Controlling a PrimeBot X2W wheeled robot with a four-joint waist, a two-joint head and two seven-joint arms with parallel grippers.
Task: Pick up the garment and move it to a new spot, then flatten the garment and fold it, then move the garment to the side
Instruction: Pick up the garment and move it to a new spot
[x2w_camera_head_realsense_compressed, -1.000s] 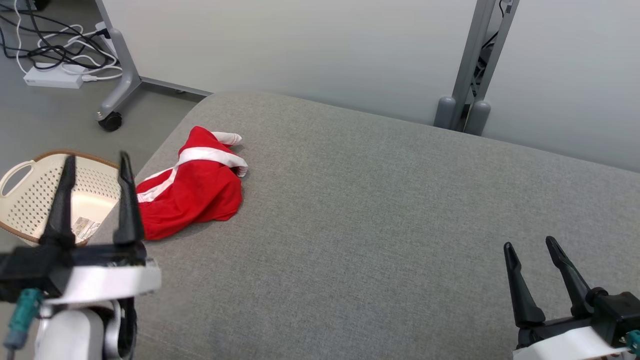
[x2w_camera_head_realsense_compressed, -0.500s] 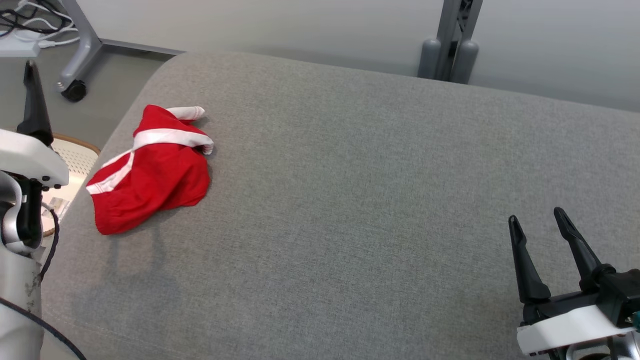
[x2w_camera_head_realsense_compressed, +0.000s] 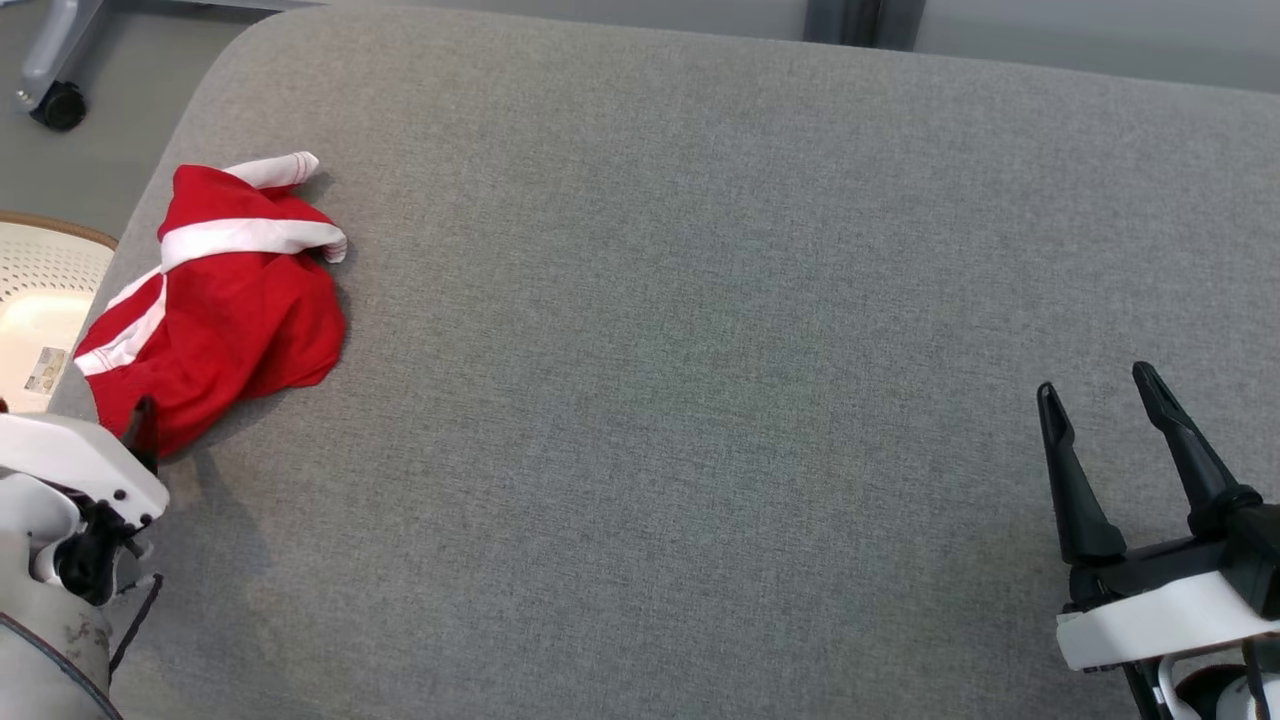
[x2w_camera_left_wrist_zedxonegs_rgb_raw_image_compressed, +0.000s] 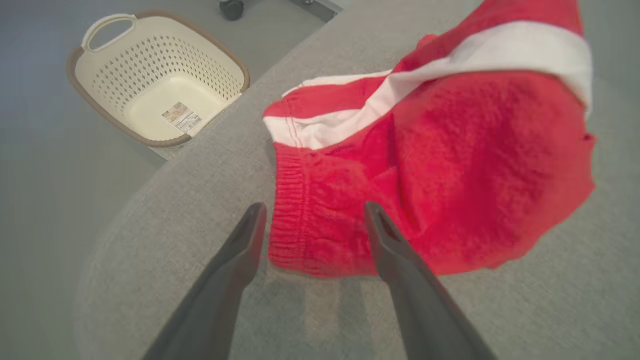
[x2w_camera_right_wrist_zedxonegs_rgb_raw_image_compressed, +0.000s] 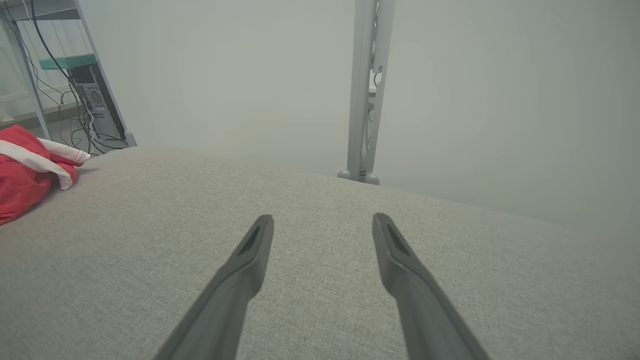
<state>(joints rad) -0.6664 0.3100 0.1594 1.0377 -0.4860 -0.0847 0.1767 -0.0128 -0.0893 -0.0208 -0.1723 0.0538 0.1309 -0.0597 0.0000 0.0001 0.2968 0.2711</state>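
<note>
Garment (x2w_camera_head_realsense_compressed: 215, 310) at cushion's (x2w_camera_head_realsense_compressed: 700, 350) left edge

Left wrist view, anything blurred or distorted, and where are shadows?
Left wrist view: the left tool looks soft up close, the red garment sharper; faint finger shadows on the grey cushion, whose edge bends. Head view: even light, soft shadow beside the garment.

White wrist shells (x2w_camera_head_realsense_compressed: 1150, 620), black tapered jaws

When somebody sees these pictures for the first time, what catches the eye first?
The crumpled red garment with white stripes stands out at the left end of the grey surface. The left tool is open at its elastic hem, and a cream basket sits on the floor nearby.
</note>
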